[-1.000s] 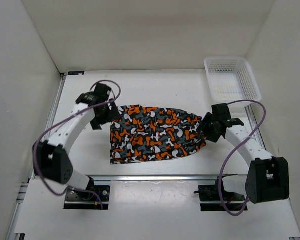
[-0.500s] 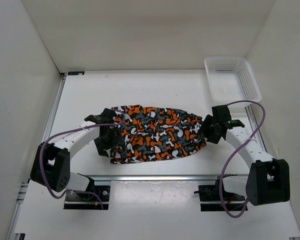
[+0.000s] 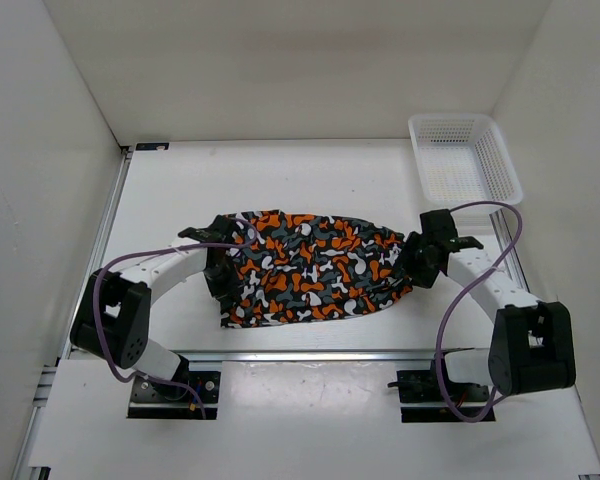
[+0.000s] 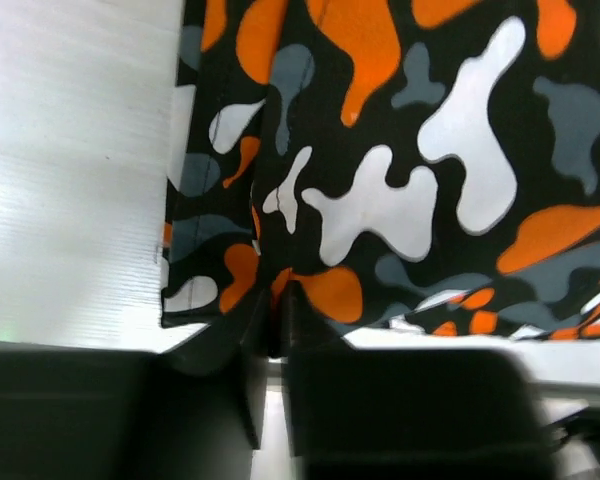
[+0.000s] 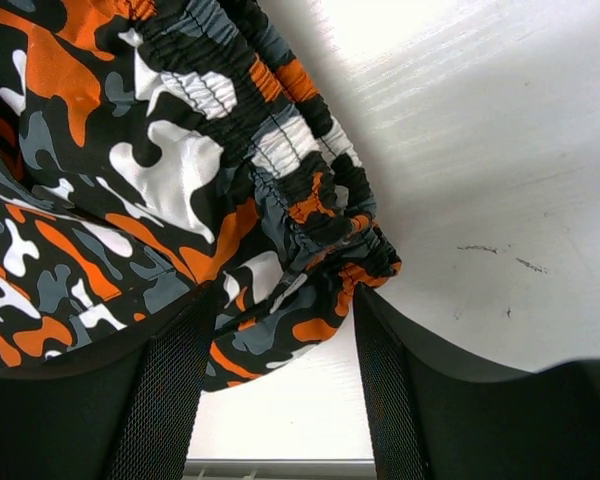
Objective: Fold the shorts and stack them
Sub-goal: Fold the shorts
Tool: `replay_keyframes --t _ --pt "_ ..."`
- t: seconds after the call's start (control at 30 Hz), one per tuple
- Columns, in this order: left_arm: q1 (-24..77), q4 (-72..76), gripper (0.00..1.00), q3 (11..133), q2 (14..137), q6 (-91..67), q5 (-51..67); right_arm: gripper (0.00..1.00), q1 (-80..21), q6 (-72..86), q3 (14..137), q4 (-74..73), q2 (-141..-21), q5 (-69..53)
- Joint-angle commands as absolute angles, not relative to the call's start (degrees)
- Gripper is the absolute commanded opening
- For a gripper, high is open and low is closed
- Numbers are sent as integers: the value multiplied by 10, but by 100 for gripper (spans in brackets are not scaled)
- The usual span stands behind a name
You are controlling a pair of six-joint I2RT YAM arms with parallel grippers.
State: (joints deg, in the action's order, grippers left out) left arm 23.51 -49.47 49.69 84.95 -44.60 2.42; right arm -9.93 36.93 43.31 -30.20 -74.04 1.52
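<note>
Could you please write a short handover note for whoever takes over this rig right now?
Left pincer: nearly closed on the shorts at a left hem corner.
Right pincer: open, straddling the bunched waistband, not gripping yet.
Shorts: spread flat mid-table, waistband to the right; white mesh basket at the far right.
Done: nothing folded.
Left: secure both ends, fold, stack.

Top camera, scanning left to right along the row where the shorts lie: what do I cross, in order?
In order: left tool at the cloth's left edge → shorts → right tool at the cloth's right end.
</note>
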Motion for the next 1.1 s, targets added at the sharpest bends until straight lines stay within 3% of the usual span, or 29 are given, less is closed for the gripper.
replay_keyframes --t 0.0,0.03,0.67,0.8,0.83,0.9,1.07 --pt "238 -486 17 516 836 -446 25 61 -102 359 452 -289 -747 7" --pt "238 -486 10 516 836 -446 25 60 -102 359 452 -289 -747 7" --pt "238 -541 10 590 779 -452 4 53 -86 359 468 -257 -827 34" --pt "238 -547 10 590 784 -447 -2 36 -74 359 475 -236 -859 40" --pt "233 -547 10 595 784 -446 -2 21 -74 359 475 -228 -859 40" --pt "233 -547 10 604 789 -440 -2 4 -74 359 481 -228 -859 33" --pt "193 -596 10 700 795 -406 -14 0 -74 352 562 -278 -808 33"
